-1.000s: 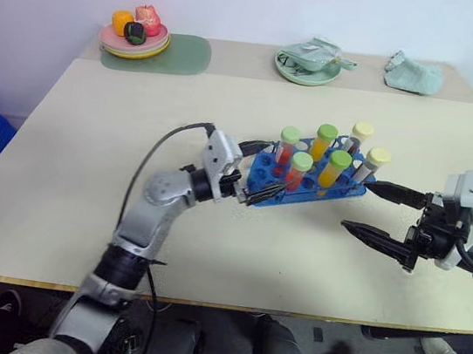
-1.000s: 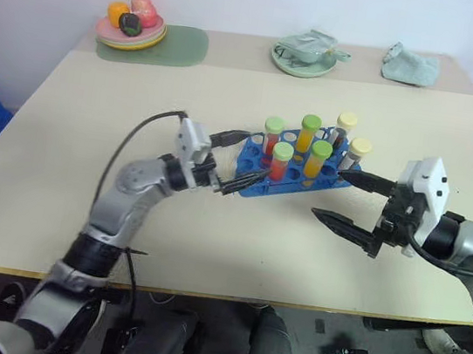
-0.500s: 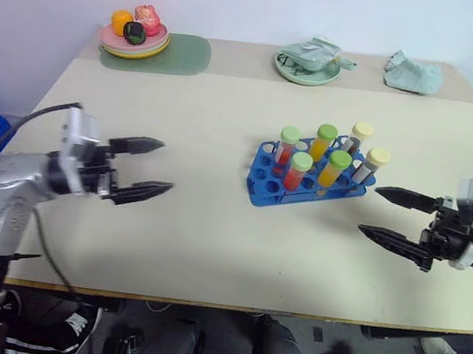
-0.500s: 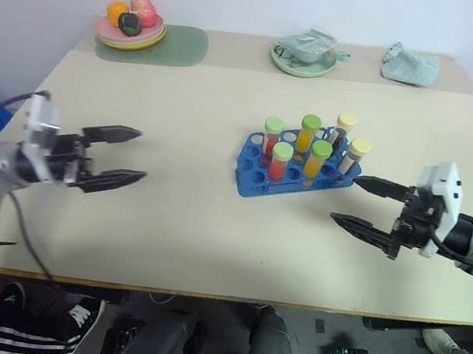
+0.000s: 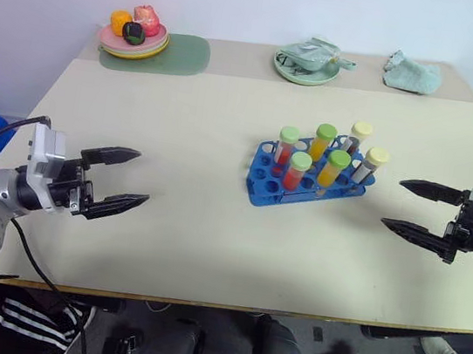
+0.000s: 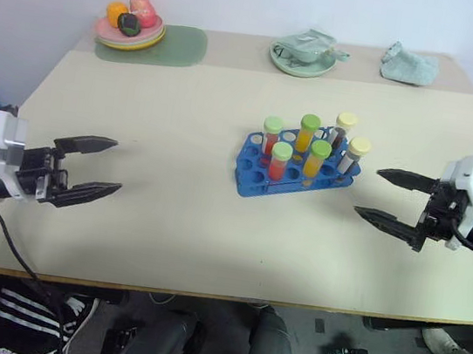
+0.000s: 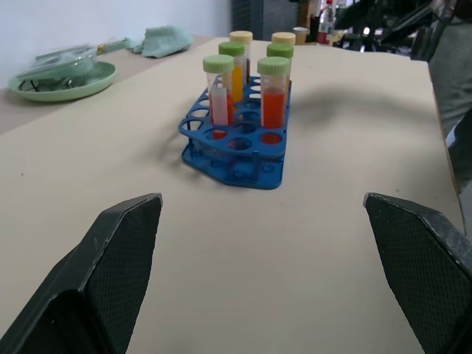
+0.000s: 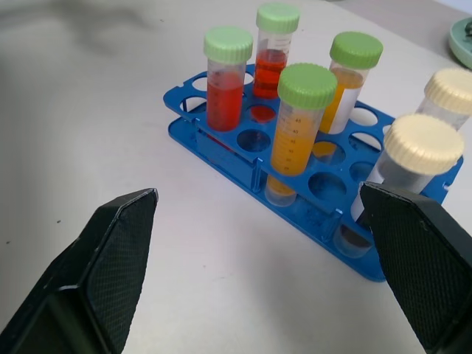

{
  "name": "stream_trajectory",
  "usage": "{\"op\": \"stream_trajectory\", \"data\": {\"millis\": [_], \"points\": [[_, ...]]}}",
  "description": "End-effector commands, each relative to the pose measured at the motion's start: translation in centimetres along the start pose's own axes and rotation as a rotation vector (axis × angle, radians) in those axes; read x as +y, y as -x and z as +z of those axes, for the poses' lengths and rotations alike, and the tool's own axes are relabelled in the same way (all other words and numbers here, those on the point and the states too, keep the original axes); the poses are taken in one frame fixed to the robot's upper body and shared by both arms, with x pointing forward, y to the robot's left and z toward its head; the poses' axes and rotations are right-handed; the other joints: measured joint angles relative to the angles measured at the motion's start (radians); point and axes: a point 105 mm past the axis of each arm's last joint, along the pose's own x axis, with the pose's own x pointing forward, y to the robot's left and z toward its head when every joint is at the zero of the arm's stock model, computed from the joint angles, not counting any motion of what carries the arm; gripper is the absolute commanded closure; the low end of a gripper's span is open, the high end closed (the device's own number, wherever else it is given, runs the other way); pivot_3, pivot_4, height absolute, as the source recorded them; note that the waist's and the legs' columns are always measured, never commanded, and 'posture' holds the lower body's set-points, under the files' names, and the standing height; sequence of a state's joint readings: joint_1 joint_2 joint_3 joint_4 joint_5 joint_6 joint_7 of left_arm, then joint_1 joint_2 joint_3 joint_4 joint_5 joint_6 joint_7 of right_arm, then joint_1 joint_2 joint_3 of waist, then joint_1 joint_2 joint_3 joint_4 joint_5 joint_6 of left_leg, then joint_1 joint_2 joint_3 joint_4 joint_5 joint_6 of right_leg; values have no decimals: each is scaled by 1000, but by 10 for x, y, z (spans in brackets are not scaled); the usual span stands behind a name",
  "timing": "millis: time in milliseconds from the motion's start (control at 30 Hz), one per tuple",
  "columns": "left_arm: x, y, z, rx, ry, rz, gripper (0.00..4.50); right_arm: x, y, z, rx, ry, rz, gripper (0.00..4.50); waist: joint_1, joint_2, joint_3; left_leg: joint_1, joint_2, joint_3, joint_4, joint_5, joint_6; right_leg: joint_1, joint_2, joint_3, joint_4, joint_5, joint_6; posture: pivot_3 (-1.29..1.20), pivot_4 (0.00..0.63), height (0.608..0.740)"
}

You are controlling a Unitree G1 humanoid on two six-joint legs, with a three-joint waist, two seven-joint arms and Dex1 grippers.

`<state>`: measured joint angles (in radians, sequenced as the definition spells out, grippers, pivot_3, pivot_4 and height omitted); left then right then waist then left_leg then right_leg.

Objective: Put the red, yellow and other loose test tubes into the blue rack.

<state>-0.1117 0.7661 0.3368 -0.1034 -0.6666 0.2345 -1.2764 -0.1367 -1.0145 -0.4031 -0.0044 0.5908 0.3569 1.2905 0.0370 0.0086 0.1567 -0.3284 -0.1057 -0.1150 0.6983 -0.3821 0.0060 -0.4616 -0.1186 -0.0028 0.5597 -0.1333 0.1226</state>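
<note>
The table point(image 5: 208, 252) carries the blue rack point(image 5: 262, 185) near its middle, with six capped test tubes point(image 5: 336, 169) upright in its holes and none loose beside it. Left of the rack, well apart, the left gripper point(image 5: 121, 183) hangs spread and empty; right of it, the right gripper point(image 5: 417, 208) likewise. The tubes look light, stiff and slick; grasping just under the cap seems best.

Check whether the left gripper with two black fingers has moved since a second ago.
Yes. The left gripper has pulled away from the bright blue plastic tube rack toward the robot's left, and now hovers open over bare table.
</note>
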Motion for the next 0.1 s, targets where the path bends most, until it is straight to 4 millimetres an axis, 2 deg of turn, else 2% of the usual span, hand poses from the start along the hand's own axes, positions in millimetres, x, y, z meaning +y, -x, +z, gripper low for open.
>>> {"op": "stream_trajectory", "data": {"millis": [33,100], "points": [[-3,-2,12,-38,-49,9,21,-6,6,12,0,54,-15,0,0,0,0,0,0,0,0,0,0,0,0,0,0,0,0,0,150,740],[-4,-3,10,-38,-43,7,21,-6,4,14,-2,57,-12,0,-1,0,0,0,0,0,0,0,0,0,0,0,0,0,0,0,150,740]]}}
